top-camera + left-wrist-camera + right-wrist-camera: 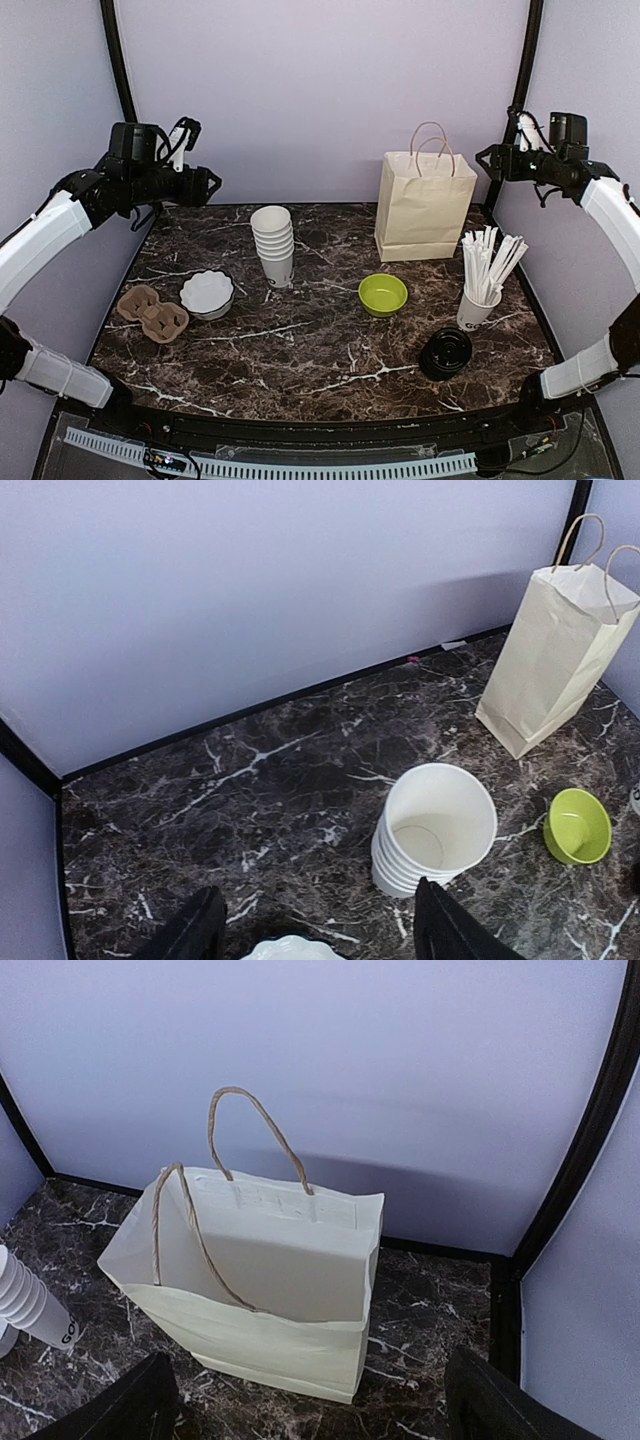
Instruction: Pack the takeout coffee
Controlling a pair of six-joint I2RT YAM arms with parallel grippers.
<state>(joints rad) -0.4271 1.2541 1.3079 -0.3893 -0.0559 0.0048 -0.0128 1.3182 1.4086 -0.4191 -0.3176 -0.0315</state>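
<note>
Both arms hover high, left gripper (318,920) part open and right gripper (310,1380) spread wide, both empty; nested stack of white paper cups (272,245) stands mid-table, round black plastic lids (445,352) front right; pinching one cup could drag up several or topple the stack.

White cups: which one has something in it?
The lone cup at the right, beside the black lids: white sticks stand in it. The stacked cups' top one is empty.

The table (320,350) is dark marble veined white; cups (273,245) white, bowl (383,295) lime-green, bag (425,205) cream, lids (445,353) black.
</note>
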